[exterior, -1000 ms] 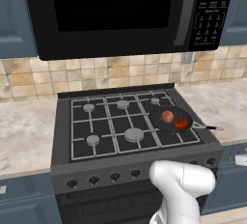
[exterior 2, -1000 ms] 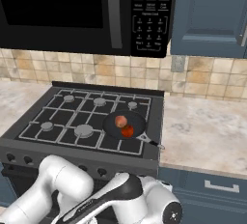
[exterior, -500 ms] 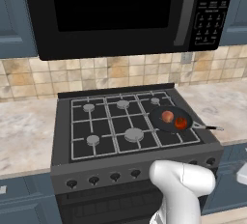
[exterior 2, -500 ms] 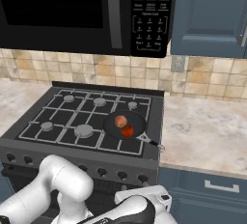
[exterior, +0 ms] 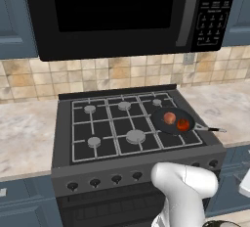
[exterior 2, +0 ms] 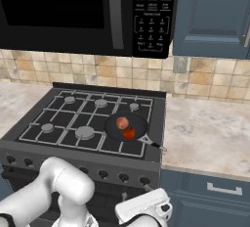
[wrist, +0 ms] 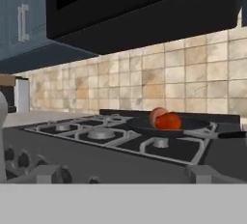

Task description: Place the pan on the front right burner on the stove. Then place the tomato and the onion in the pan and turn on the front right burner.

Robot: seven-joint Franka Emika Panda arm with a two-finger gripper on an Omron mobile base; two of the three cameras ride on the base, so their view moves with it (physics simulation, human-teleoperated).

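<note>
We see pan (exterior: 172, 121) on stove (exterior: 97, 163), tomato (exterior: 183, 124) touching onion (exterior: 169, 118), hand view adds knobs (wrist: 21, 160) just ahead of end effector (wrist: 120, 174), its opening indeterminate.

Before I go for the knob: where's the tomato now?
The tomato sits in the pan on the stove's right side, touching the onion just behind it; the hand view shows both ahead, right of centre.

Two high cameras look down at the stove (exterior: 136, 123) (exterior 2: 93, 118); the hand camera looks low across it (wrist: 125, 146).
</note>
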